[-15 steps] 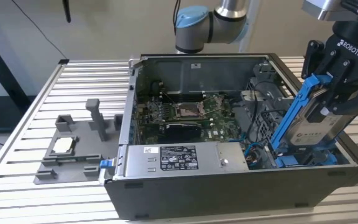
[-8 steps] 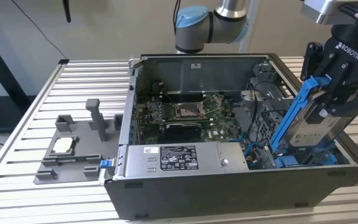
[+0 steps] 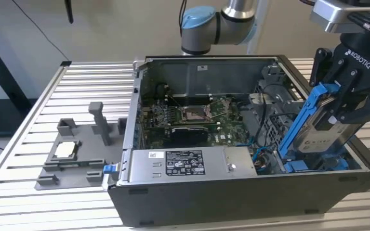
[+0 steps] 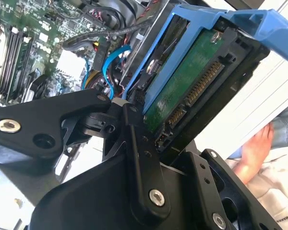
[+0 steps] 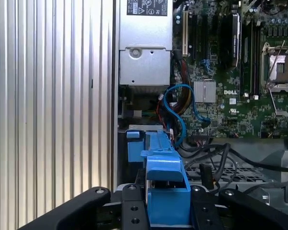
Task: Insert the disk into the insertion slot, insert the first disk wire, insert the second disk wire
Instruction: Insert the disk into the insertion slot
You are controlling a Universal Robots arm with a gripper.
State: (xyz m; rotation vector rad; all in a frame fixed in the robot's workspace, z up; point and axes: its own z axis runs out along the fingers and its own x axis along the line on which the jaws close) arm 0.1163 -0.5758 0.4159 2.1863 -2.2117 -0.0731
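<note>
My black gripper (image 3: pixel 344 111) holds the silver disk in its bright blue plastic carrier (image 3: pixel 318 134) tilted over the open grey computer case (image 3: pixel 236 197), at the exterior view's right. The jaws pinch the disk's broad faces. I judge it dense, rigid and shock-sensitive.

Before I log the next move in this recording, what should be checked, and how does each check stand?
1. End effector gripping the disk: ok, shut on it.
2. Disk seated in the drive cage: not ok, it stands tilted, with its upper end above the case.
3. Disk connectors free of wires: ok.
4. Black cables clear of the cage: not ok, they cross its perforated metal.
5. Disk's lower end lined up with the cage: cannot tell.
6. Person's hand clear of the case: ok.
</note>
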